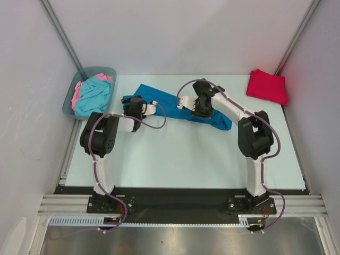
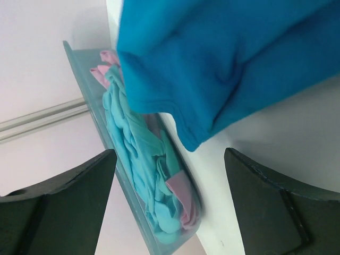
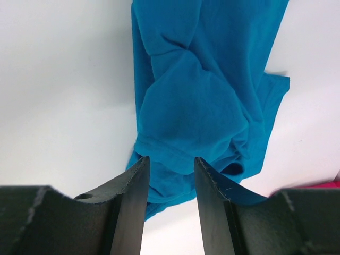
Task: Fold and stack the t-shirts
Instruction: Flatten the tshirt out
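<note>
A deep blue t-shirt [image 1: 167, 101] lies loosely spread across the back middle of the table. My left gripper [image 1: 151, 108] hovers at its left part, open wide; in the left wrist view the gripper [image 2: 170, 159] has nothing between its fingers, and the shirt's hem [image 2: 228, 53] hangs just beyond them. My right gripper [image 1: 199, 111] is over the shirt's right part. Its jaws [image 3: 171, 159] stand part open, with a rumpled edge of the blue shirt [image 3: 196, 79] showing in the gap. A folded red t-shirt [image 1: 267, 86] sits at the back right corner.
A grey-blue bin [image 1: 98, 69] stands off the table's back left corner, holding a turquoise shirt [image 1: 95, 95] and a pink one [image 1: 77, 91]. The left wrist view shows the bin [image 2: 95, 109] too. White walls enclose the table on three sides.
</note>
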Robot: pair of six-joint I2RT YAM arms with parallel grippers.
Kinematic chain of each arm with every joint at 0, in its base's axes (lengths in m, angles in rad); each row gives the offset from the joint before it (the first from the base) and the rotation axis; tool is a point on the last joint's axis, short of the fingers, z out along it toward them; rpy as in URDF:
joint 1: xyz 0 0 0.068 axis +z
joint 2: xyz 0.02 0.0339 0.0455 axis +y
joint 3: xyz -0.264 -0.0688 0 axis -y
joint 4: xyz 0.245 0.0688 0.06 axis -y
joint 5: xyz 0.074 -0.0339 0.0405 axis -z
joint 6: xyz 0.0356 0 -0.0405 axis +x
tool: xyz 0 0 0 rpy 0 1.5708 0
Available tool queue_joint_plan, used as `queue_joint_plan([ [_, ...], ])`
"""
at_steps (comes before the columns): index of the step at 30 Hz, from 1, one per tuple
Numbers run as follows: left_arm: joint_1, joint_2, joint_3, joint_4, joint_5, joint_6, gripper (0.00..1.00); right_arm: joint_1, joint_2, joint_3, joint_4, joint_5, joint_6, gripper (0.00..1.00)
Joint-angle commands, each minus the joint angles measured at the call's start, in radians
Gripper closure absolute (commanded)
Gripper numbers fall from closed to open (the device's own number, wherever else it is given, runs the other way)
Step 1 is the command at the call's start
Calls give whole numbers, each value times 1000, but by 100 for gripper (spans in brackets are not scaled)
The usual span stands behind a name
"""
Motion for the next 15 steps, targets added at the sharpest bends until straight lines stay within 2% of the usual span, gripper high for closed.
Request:
queue_joint_plan([
  [1,31,-51,-6,61,44,52,11,15,5,46,10,14,8,56],
  [15,72,6,66,82,101,102,11,37,10,56,3,39,23,55],
])
